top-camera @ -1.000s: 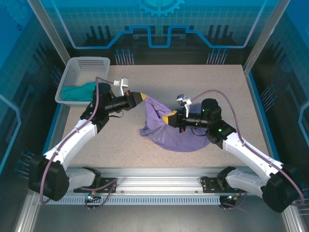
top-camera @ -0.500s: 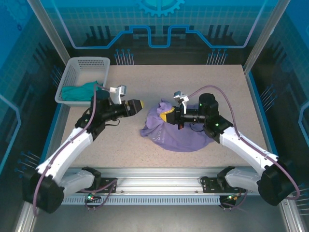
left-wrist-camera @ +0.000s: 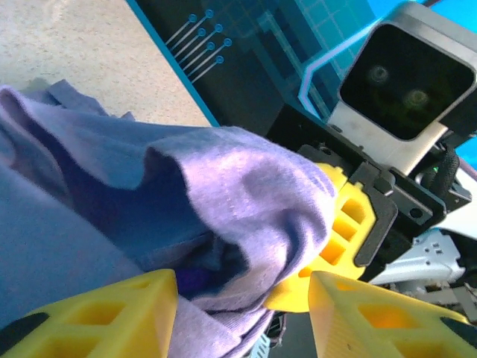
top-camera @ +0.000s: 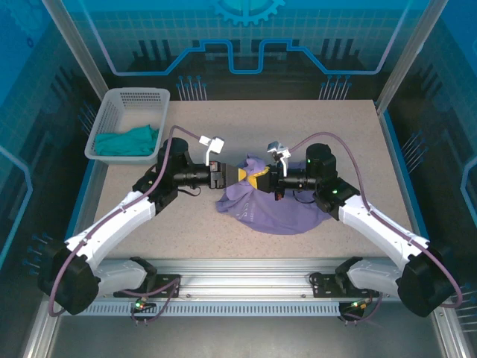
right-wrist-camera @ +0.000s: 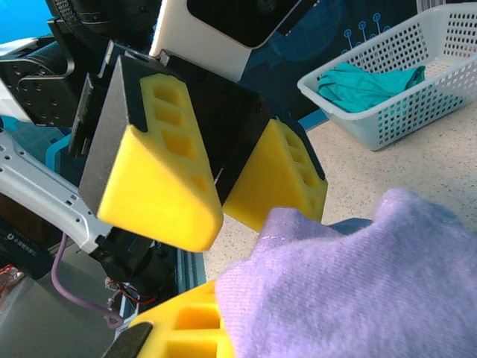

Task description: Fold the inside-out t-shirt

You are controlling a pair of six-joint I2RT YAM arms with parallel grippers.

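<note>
1. Right of the white basket [top-camera: 123, 101], toward the middle of the table [top-camera: 350, 127], the lavender t-shirt [top-camera: 279, 209] lies bunched. My right gripper [top-camera: 258, 179] is clamped on a raised fold at the heap's basket-side edge.
2. My left gripper [top-camera: 237, 174] faces it, jaws apart astride that fold, not pinching.
3. I'd close the left on one cloth layer, just beside the right's hold, without catching the other gripper.
4. Then I'd draw the grips apart gently, spreading the shirt without tugging it loose.
</note>
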